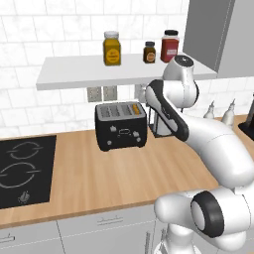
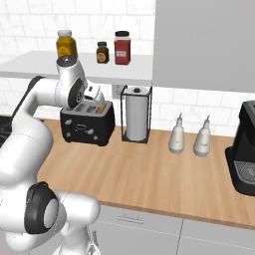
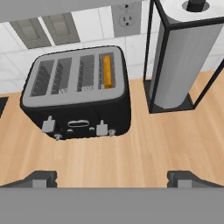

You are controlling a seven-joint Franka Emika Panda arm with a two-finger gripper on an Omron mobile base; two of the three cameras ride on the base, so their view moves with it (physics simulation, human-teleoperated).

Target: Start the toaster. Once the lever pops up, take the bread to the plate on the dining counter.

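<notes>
The toaster (image 3: 78, 93) is seen at upper left of the hand view, the bread (image 3: 107, 71) sunk in its rightmost slot. The gripper (image 3: 112, 179) is held wide open and empty above, likely to reach the lever (image 3: 101, 128).

The bread (image 3: 107, 71) sits mostly hidden inside the toaster (image 3: 78, 94) slot.

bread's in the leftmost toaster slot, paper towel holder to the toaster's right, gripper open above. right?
Not quite. The bread sits in the rightmost slot of the toaster, as the hand view shows. The paper towel holder does stand to the toaster's right, and the gripper is open.
</notes>
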